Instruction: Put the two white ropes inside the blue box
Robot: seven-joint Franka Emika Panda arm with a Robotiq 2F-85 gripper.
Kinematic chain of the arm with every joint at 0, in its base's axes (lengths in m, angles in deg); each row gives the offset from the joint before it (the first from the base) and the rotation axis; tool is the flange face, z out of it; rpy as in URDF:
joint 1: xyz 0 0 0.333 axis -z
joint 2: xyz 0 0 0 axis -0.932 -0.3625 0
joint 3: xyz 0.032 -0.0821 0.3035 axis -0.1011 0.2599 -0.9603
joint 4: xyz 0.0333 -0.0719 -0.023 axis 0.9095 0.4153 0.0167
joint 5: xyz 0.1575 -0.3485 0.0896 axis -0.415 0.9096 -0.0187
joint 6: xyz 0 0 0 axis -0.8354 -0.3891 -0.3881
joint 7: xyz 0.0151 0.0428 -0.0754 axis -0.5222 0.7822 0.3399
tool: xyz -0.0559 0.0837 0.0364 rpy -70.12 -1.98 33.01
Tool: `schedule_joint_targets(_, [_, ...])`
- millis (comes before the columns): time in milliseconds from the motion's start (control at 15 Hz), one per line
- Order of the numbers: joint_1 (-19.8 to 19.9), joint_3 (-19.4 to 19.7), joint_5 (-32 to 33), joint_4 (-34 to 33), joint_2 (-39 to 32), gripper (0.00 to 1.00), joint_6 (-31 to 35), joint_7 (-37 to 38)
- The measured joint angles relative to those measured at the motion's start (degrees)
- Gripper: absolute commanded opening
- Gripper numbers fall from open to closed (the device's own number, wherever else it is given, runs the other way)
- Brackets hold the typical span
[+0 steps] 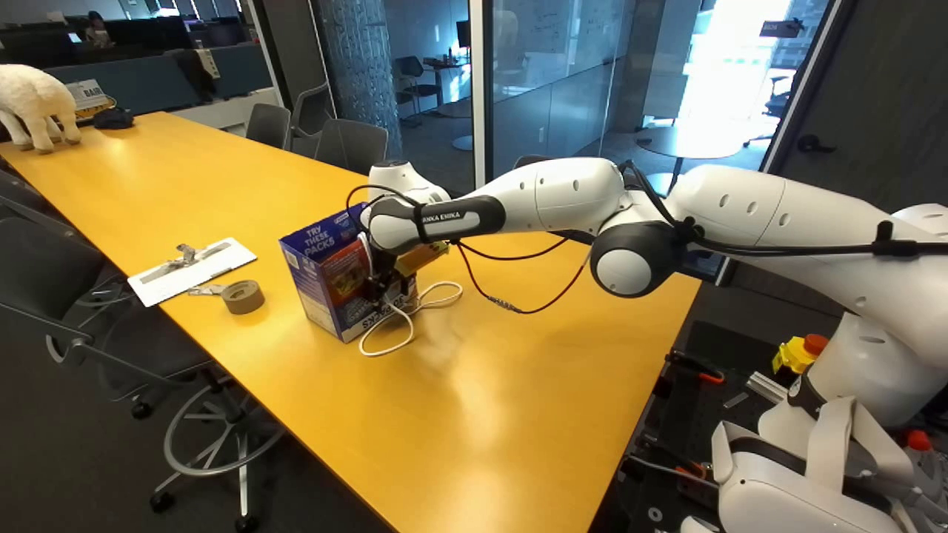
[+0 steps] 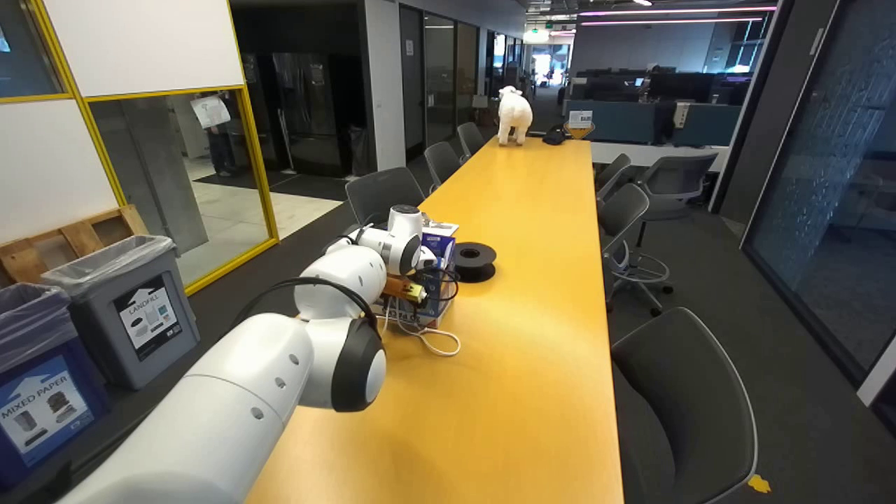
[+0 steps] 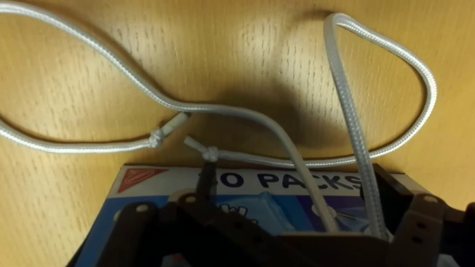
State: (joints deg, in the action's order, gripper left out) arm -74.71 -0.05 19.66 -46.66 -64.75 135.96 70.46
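Observation:
The blue box [image 1: 305, 285] stands upright on the table in both exterior views; its printed side [image 3: 241, 200] fills the lower wrist view. My gripper [image 1: 390, 287] points down close against that side. Its fingers are spread wide in the wrist view, so it is open. Two white ropes [image 3: 122, 68] curl over the table in front of the box, each with a knotted end. One length of each rises through the gap of the gripper [image 3: 293, 178], apparently ungripped, and passes out of sight behind its dark body. Their upper parts are hidden.
A brown tape roll [image 1: 243, 296] and a white clipboard-like plate [image 1: 191, 272] lie near the table edge beside the box. A black spool [image 2: 474, 260] stands at the box's far side. A slack cable [image 1: 511, 303] hangs from the arm.

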Motion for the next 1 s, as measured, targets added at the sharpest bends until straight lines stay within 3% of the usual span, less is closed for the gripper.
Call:
schedule_joint_targets(600, [0.0,0.1,1.4,0.0,0.0,1.0,-1.7,-0.2])
schedule_joint_targets(667, [0.0,0.1,1.4,0.0,0.0,0.81,-1.7,-0.3])
schedule_joint_targets(1000, [0.0,0.2,1.7,0.0,0.0,0.42,-1.7,-0.7])
